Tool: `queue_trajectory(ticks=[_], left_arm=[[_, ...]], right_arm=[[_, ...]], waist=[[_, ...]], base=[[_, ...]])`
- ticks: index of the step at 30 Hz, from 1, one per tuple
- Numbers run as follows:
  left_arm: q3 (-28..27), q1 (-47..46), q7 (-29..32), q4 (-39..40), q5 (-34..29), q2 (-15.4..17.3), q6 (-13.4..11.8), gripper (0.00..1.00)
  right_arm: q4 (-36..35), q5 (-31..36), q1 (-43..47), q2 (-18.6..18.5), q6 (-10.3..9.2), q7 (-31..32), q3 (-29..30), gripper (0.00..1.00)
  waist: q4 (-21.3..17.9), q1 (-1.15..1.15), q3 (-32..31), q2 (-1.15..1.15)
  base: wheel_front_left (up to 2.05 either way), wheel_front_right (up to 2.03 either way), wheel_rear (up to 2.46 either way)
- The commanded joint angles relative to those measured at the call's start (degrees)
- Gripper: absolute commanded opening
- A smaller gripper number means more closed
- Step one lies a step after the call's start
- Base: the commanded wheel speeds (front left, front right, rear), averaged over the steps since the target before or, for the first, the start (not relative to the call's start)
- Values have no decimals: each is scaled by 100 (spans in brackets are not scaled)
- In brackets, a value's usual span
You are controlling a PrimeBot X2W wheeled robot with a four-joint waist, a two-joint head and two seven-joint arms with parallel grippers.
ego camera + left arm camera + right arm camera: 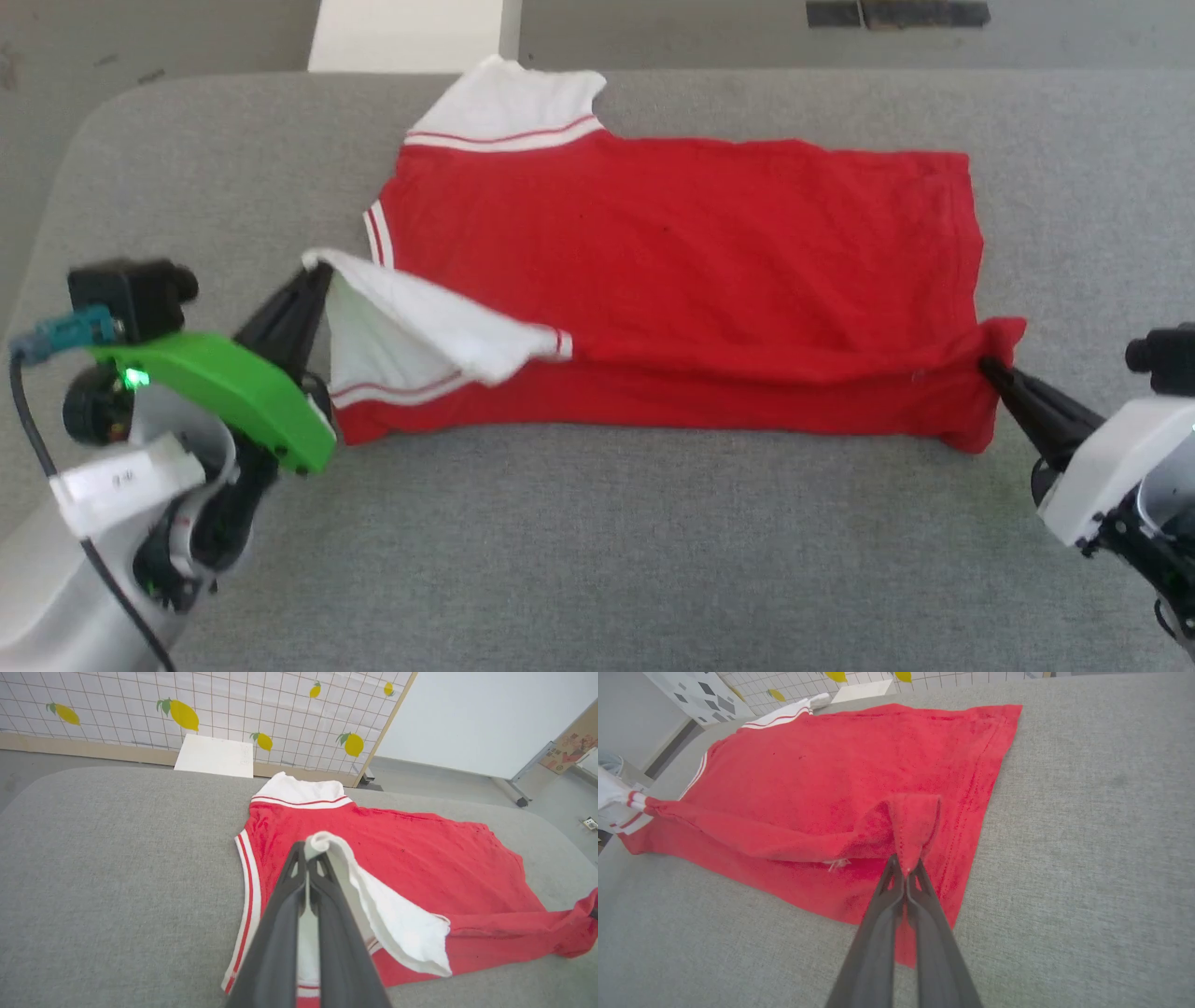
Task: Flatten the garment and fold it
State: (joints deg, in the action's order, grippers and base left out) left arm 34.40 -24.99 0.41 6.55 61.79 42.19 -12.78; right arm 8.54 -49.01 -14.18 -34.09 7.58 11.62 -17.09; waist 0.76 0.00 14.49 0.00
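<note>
The garment [672, 252] lies spread across the grey table, plain red side up, its lettering hidden. One white sleeve [509, 107] points to the far edge. My left gripper [317, 275] is shut on the near white sleeve [392, 914], lifting its edge off the cloth. My right gripper [990, 366] is shut on the near red hem corner [915, 821], raised above the table. The near long edge of the garment [738, 835] hangs taut between the two grippers, partly turned over the rest.
The grey padded table [597, 560] has rounded corners and open room near me. A white board [215, 756] leans by the lemon-patterned tile wall [187, 704] beyond the far edge. Grey floor lies past the table at the right.
</note>
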Motion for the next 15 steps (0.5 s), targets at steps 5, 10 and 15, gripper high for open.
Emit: queue_trajectory(ticks=[5, 10, 15], left_arm=[[68, -651, 74, -600, -232, -198, 187, 0], [331, -1091, 270, -1289, -475, -356, 350, 0], [576, -1427, 369, -2006, -746, -536, 418, 0]], right_arm=[[243, 246, -390, 130, -9, 83, 1, 0], [432, 374, -654, 245, -9, 132, -82, 0], [615, 525, -854, 348, -9, 123, -133, 0]], waist=[[-107, 0, 443, 0], [-168, 0, 613, 0], [-187, 0, 714, 0]], base=[[0, 0, 0], [0, 0, 0], [0, 0, 0]])
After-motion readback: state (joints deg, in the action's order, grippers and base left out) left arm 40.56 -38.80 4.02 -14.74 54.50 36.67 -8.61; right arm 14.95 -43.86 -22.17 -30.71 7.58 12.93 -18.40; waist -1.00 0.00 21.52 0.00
